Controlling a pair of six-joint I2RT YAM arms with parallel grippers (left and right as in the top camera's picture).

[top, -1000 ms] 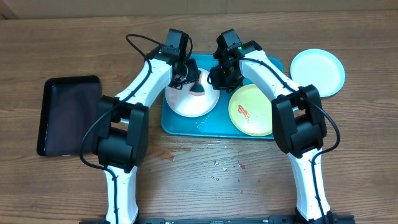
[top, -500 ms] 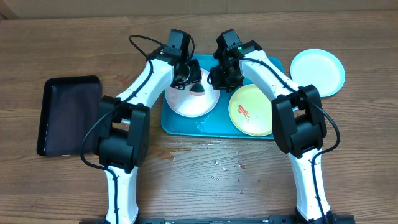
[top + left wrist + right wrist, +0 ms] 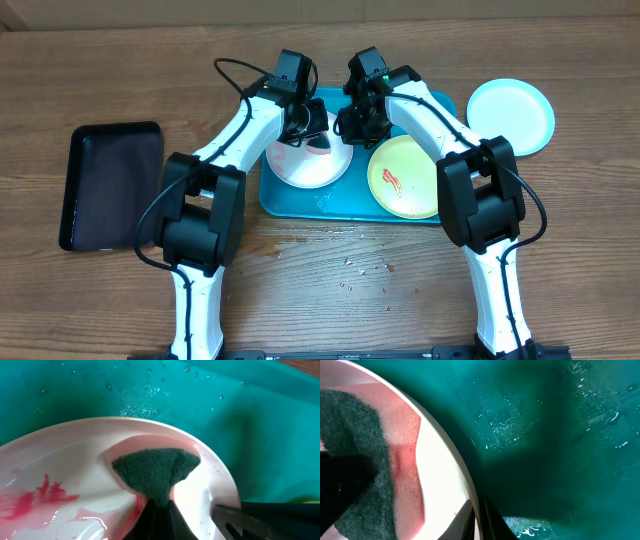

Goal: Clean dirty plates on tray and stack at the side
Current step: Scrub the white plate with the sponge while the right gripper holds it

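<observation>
The white plate [image 3: 305, 162] lies tilted on the left of the turquoise tray [image 3: 335, 200], with a red smear [image 3: 42, 495]. My left gripper [image 3: 308, 125] is shut on a dark green sponge [image 3: 155, 470] and presses it on the plate's inner face [image 3: 75, 460]. My right gripper [image 3: 355, 122] is shut on the white plate's rim [image 3: 455, 465]. The yellow-green plate [image 3: 405, 177], with a red smear, lies on the tray's right. The mint-blue plate [image 3: 511, 115] lies on the table to the tray's right.
A black tray [image 3: 110, 185] sits on the wooden table at the left. Water droplets spot the turquoise tray [image 3: 545, 435]. Crumbs lie on the table in front of the tray [image 3: 350, 268].
My left gripper and the sponge have moved a little to the right across the white plate. The right arm and the other plates have stayed put.
</observation>
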